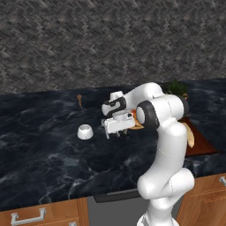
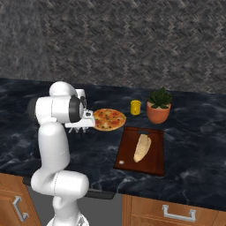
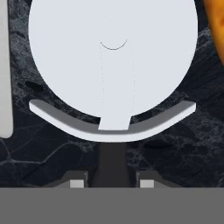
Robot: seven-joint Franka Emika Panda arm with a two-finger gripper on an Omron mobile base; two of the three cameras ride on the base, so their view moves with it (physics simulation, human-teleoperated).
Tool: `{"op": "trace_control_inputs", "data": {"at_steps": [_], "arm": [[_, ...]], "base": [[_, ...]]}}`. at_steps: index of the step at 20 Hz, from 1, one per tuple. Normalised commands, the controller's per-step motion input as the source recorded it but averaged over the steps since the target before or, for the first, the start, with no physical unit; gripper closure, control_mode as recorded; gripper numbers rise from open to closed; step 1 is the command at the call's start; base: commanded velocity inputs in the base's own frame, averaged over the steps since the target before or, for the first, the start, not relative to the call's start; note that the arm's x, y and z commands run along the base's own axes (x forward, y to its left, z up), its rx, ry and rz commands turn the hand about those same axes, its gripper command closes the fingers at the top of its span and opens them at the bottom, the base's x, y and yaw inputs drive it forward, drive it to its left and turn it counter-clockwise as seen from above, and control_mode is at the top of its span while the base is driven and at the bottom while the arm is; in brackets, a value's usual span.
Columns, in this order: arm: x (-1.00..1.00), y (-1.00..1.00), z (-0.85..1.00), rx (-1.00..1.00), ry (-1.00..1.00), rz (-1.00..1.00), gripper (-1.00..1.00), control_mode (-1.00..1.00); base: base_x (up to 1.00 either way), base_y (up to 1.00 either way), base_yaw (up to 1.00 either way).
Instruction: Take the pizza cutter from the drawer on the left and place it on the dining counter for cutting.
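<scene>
Jaws narrow, clamped on the pizza cutter's dark handle, wheel pointing away. Gripper hangs low over the black table mid-slab, just beside the pizza, prob. for set-down w/in cutting reach.

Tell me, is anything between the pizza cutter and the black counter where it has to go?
Nothing visible is in the way. The gripper is shut on the pizza cutter by its dark handle, and the hand view shows bare dining counter right behind its round blade. The pizza sits just off to one side.
</scene>
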Motion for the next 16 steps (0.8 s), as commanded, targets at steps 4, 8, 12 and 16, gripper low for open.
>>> {"op": "trace_control_inputs", "data": {"at_steps": [4,8,12,16], "arm": [[0.00,0.00,0.00,0.00,0.00,0.00,-1.00,-1.00],[0.00,0.00,0.00,0.00,0.00,0.00,-1.00,-1.00],[0.00,0.00,0.00,0.00,0.00,0.00,-1.00,-1.00],[0.00,0.00,0.00,0.00,0.00,0.00,-1.00,-1.00]], "base": [[0.00,0.00,0.00],[0.00,0.00,0.00],[0.00,0.00,0.00],[0.00,0.00,0.00]]}}
